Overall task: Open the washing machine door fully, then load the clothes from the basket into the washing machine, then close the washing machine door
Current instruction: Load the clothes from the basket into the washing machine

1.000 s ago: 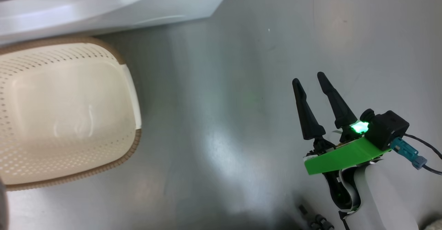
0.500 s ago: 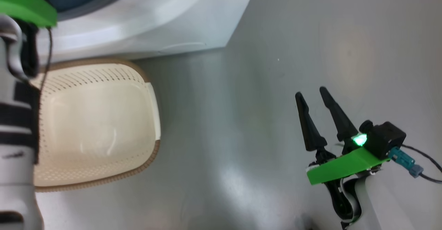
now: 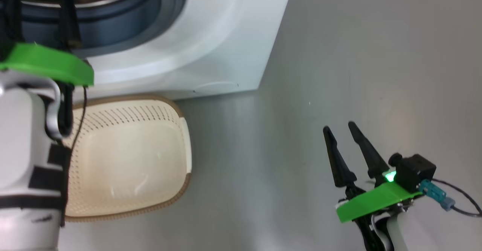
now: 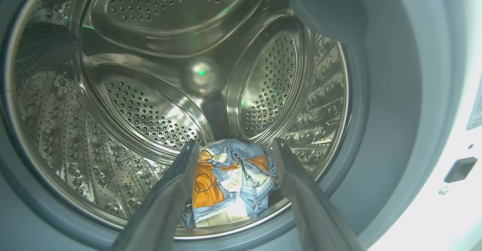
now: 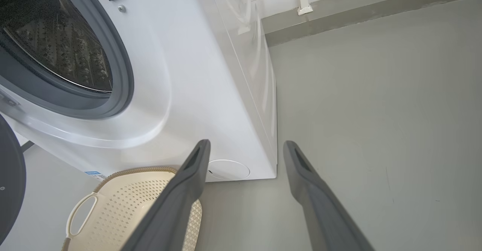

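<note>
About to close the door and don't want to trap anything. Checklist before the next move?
1. Basket empty: ok.
2. Clothes inside drum: ok.
3. Clothes clear of the front lip: cannot tell, they lie near it.
4. Left tool open, empty: ok.
5. Left tool out of the opening: not ok, at the drum mouth.
6. Right tool open, away from washing machine door: ok.

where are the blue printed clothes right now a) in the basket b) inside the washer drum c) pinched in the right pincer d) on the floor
B: the left wrist view shows the clothes lying loose at the bottom of the drum, while the visible inside of the basket is bare.
</note>
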{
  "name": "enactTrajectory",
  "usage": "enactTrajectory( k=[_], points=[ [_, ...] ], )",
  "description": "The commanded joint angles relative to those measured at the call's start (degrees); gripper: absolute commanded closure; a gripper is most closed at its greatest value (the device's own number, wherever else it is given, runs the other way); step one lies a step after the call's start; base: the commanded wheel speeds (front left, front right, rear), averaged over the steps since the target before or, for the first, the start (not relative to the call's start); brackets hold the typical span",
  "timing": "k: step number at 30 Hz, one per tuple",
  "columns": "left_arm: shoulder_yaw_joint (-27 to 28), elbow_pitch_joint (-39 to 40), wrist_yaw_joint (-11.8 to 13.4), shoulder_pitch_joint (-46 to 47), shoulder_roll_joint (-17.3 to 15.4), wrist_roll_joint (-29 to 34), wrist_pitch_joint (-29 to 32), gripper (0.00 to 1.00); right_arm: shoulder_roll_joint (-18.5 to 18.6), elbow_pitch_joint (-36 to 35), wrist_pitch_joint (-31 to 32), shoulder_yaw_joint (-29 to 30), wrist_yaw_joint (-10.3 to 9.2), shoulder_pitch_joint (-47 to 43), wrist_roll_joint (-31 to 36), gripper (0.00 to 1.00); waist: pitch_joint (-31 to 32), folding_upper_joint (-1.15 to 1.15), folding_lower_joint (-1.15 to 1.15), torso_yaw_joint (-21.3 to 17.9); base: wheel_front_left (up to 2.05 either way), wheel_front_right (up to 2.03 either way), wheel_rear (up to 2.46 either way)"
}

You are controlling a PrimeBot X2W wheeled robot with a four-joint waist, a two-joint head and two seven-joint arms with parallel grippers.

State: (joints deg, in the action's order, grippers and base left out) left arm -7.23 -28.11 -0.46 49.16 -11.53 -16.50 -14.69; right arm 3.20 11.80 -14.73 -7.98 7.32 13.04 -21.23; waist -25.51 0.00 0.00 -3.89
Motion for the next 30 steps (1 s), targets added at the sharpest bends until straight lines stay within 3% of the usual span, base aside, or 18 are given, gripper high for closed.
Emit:
enactTrajectory(
  k=[1,18,30],
  points=[
    [1.3,1.9,0.5,-1.4,-2.2,-0.5,-0.3,0.0,-0.3,-0.9,-0.3,-1.0,0.17,-1.5,0.2,0.0,3.0,0.0,0.0,1.0,0.0,0.0,0.0],
    [2.7,17.1,4.0,-20.6,-2.0,-1.1,-0.3,0.0,-0.3,-0.2,-0.3,0.0,0.17,-6.1,1.1,0.0,12.1,0.0,0.0,2.4,0.0,0.0,0.0],
    [6.9,25.1,5.9,-36.6,-1.0,0.1,-0.3,0.0,0.0,-1.2,-0.3,0.5,0.17,-8.4,1.8,0.0,16.2,0.0,0.0,1.6,0.0,0.0,0.0]
  ],
)
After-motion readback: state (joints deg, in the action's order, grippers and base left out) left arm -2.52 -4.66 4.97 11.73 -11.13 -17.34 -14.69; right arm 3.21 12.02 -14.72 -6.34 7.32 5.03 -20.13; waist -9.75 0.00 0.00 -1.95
